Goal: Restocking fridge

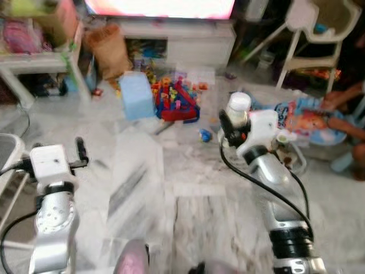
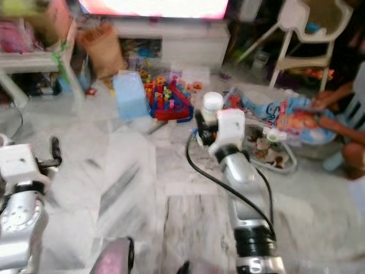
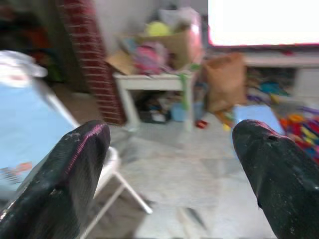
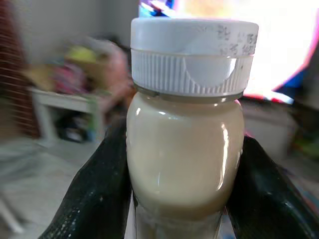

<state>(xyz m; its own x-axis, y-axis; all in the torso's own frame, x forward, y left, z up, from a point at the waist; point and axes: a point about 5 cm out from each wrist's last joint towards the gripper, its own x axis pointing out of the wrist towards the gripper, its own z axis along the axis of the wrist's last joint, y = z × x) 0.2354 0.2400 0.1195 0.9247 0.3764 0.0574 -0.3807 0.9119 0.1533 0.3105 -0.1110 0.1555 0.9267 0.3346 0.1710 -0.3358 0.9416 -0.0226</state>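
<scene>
Right end effector [image 1: 229, 127] is pinching a bottle [image 4: 185, 124] of pale, creamy drink between its two black fingers [image 4: 94, 189], one pad on each side of the body just below the white ribbed cap [image 4: 193, 55]. I judge that grip sensible for carrying: the bottle stands upright, held out in front of me above the marble floor [image 1: 188, 188], so the contents stay level while I walk and the cap is left free.

My left end effector [image 3: 169, 164] is spread wide with nothing between the fingers, held forward at about waist height; I'd guess it is kept ready for a fridge door handle, though no fridge is in sight.

Ahead lies a cluttered living room: a heap of coloured toy blocks [image 1: 175, 98], a light blue box [image 1: 137, 94], a brown paper bag [image 1: 108, 48], a white desk [image 1: 40, 63] piled with things, and a bright screen [image 1: 159, 7] on a low white unit. A person's arm [image 1: 342, 97] reaches over a printed play mat [image 1: 308, 120] on my right. Both head views are smeared, so I take it I am mid-stride, and restocking has hardly begun.
</scene>
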